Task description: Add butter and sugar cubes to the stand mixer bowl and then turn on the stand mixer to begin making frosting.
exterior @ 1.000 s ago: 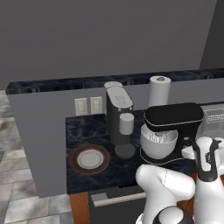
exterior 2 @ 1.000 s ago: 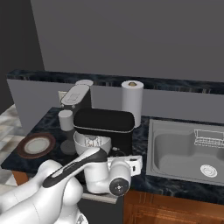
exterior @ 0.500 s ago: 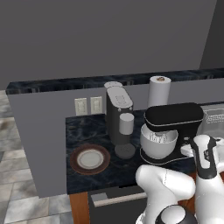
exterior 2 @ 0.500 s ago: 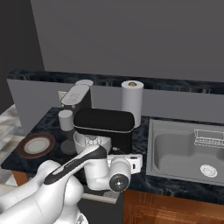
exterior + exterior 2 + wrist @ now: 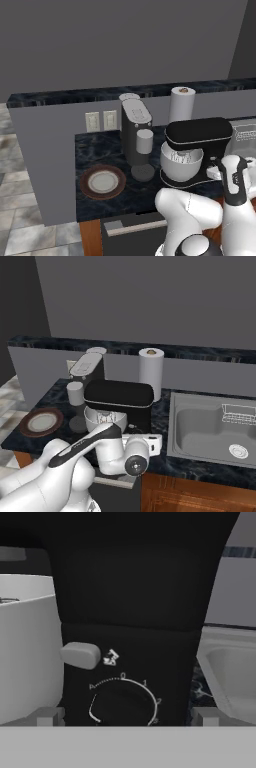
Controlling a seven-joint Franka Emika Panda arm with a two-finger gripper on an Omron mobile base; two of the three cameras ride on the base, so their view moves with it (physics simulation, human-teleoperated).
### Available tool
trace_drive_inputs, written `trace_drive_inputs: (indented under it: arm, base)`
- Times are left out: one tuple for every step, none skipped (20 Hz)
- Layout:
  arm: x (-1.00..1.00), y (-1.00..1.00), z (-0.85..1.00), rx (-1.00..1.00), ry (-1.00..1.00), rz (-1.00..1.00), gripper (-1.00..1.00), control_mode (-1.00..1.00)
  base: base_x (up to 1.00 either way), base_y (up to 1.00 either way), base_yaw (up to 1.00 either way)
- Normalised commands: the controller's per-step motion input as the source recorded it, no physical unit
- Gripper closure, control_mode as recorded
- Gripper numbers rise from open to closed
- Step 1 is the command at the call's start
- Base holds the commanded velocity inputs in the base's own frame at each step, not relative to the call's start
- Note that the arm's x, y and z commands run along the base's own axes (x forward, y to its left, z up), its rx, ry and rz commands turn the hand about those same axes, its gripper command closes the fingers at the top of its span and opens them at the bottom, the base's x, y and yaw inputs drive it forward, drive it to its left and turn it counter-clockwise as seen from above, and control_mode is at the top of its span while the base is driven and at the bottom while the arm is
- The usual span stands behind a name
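Black and squat, the mixer (image 5: pixel 199 145) sits mid-tabletop (image 5: pixel 97 150) with its bowl (image 5: pixel 181 163) seated under the head. In the hand view its side fills the frame: a numbered dial (image 5: pixel 123 704) low down, a grey lever (image 5: pixel 80 655) just above and to the left of it. The gripper (image 5: pixel 127 717) faces that dial with its jaws wide apart, holding nothing, one tip (image 5: pixel 49 716) on each side of the knob.

Butter and sugar cubes cannot be made out on the tabletop, and whether they are in the bowl cannot be told from here. Judging by the pose, the switching-on step is in hand.

The main risk is the close: if the tips land off-centre they may slip around the dial's rim and fail to turn it, or brush the lever just above it. The bowl wall stands right beside the left tip, so a drift that way could knock it.

Left of the mixer stand a coffee machine (image 5: pixel 135 131) with no cup under its spout, and farther left a brown-rimmed plate (image 5: pixel 102 181). Behind the mixer stands a paper towel roll (image 5: pixel 181 104); to the mixer's right, in the right base view, lies the sink (image 5: pixel 212 428). None of these blocks the path to the dial.
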Motion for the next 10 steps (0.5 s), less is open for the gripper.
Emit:
trace_drive_inputs:
  arm:
    - [0.10, 0.24, -0.22, 0.00, 0.00, -0.03, -1.00, -1.00]
    - [0.14, 0.19, -0.11, 0.00, 0.00, -0.04, -1.00, -1.00]
    - [0.21, 0.19, -0.06, 0.00, 0.00, -0.05, -1.00, -1.00]
    - [0.28, 0.22, -0.06, 0.00, 0.00, -0.06, -1.00, -1.00]
    - [0.30, 0.24, -0.07, 0.00, 0.00, -0.06, -1.00, -1.00]
    - [0.31, 0.24, -0.09, 0.00, 0.00, -0.06, -1.00, -1.00]
    - [0.32, 0.25, -0.08, 0.00, 0.00, -0.06, -1.00, -1.00]
    - [0.31, 0.26, -0.07, 0.00, 0.00, -0.07, -1.00, -1.00]
    - [0.31, 0.26, -0.09, 0.00, 0.00, -0.06, -1.00, -1.00]
    - [0.31, 0.26, -0.10, 0.00, 0.00, -0.06, -1.00, -1.00]
  base:
    - [0.00, 0.00, 0.00]
    - [0.00, 0.00, 0.00]
    - [0.00, 0.00, 0.00]
    - [0.00, 0.00, 0.00]
    - [0.00, 0.00, 0.00]
    - [0.00, 0.00, 0.00]
    - [0.00, 0.00, 0.00]
    - [0.00, 0.00, 0.00]
    - [0.00, 0.00, 0.00]
    - [0.00, 0.00, 0.00]
